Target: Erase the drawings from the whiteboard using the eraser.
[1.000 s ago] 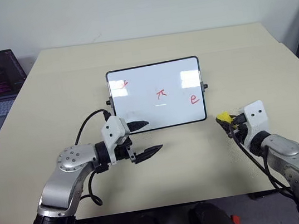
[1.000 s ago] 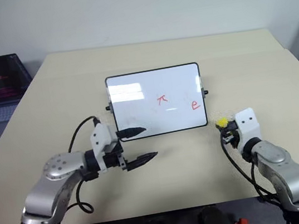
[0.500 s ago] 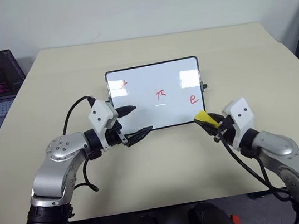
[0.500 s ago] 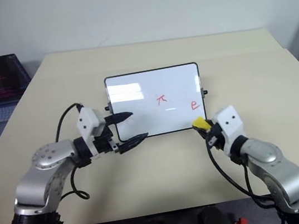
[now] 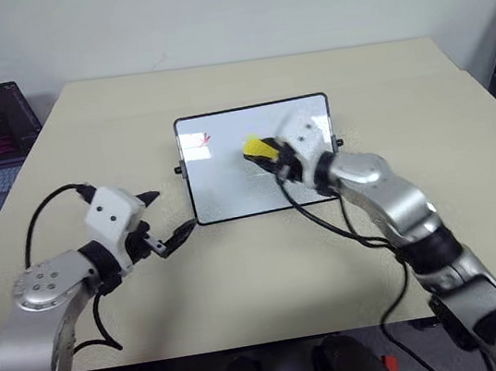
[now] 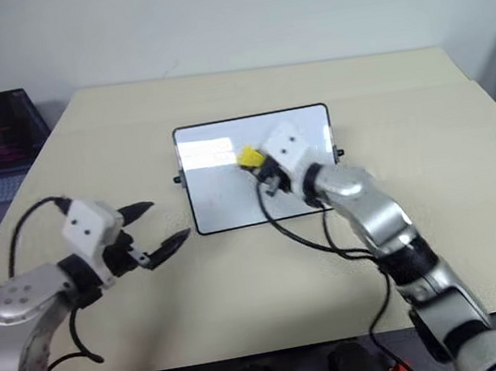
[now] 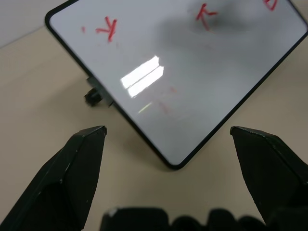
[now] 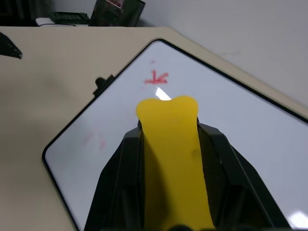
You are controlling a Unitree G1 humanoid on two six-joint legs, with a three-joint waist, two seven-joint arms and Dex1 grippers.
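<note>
Yellow eraser (image 5: 257, 149) sits clamped in the right gripper (image 5: 273, 155), over the middle of the whiteboard (image 5: 231, 197) on the table (image 5: 242, 270). The left gripper (image 5: 162, 221) hangs wide beside the board; unheld, the board may slide when rubbed. Three red drawings (image 7: 107, 29) are visible, one eraser, one board.

A red pi-like sign (image 7: 206, 14) and two red squiggles (image 7: 107, 28) are seen drawn on the whiteboard (image 7: 192, 91).

Your two arms, both raised forward.
Your left gripper (image 5: 167, 218) has its fingers spread; your right gripper (image 5: 266, 152) is clamped, reaching across to your left.
</note>
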